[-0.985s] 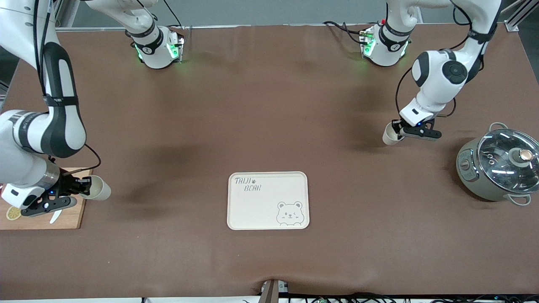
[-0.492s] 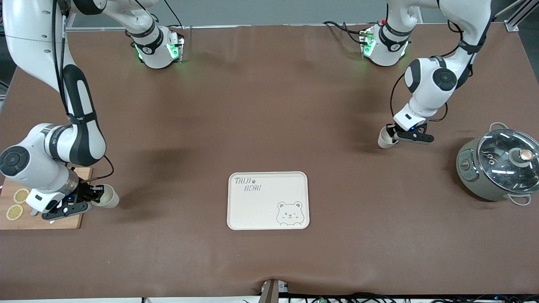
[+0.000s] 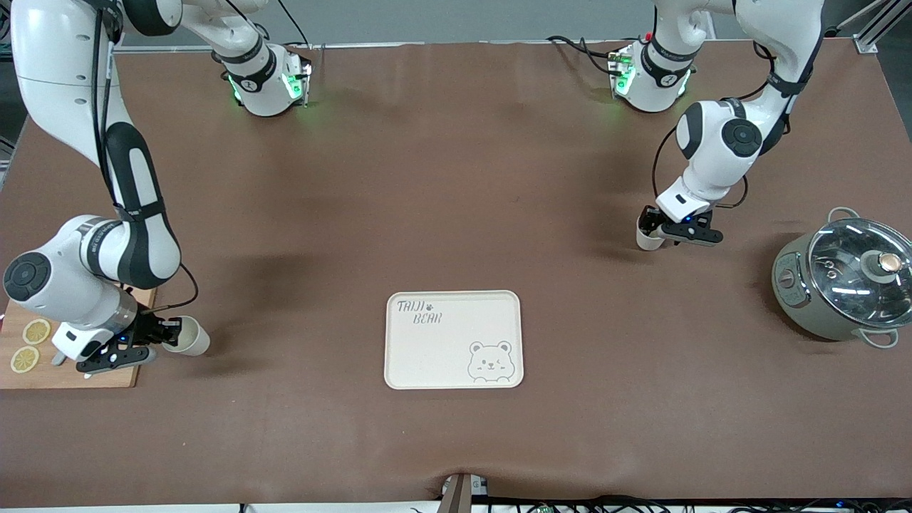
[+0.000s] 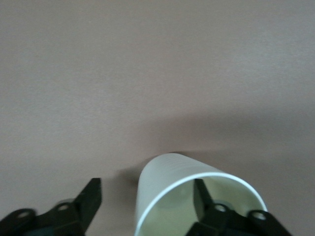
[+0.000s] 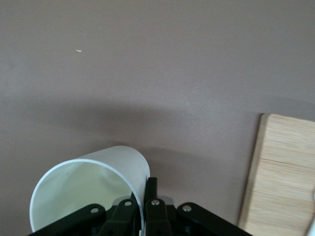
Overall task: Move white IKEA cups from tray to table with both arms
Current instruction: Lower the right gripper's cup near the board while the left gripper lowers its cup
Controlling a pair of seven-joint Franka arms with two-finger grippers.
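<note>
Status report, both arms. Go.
Right end effector shut on white cup rim, beside cutting board. Left end effector open astride second cup wall. Nothing between cups and bear tray.

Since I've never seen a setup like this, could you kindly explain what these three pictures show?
Two white robot arms stand at a brown table. The large picture looks down from across the table. The other two come from a camera on each arm's wrist. The right hand pinches the rim of a tilted white cup over the table, beside a wooden board with lemon slices. The left hand has one finger inside a second cup, toward the left arm's end. Its other finger stands clear of the cup's wall, so that hand looks open. A cream tray with a bear drawing lies in the middle, nearer the front camera. A lidded pot sits at the left arm's end.
</note>
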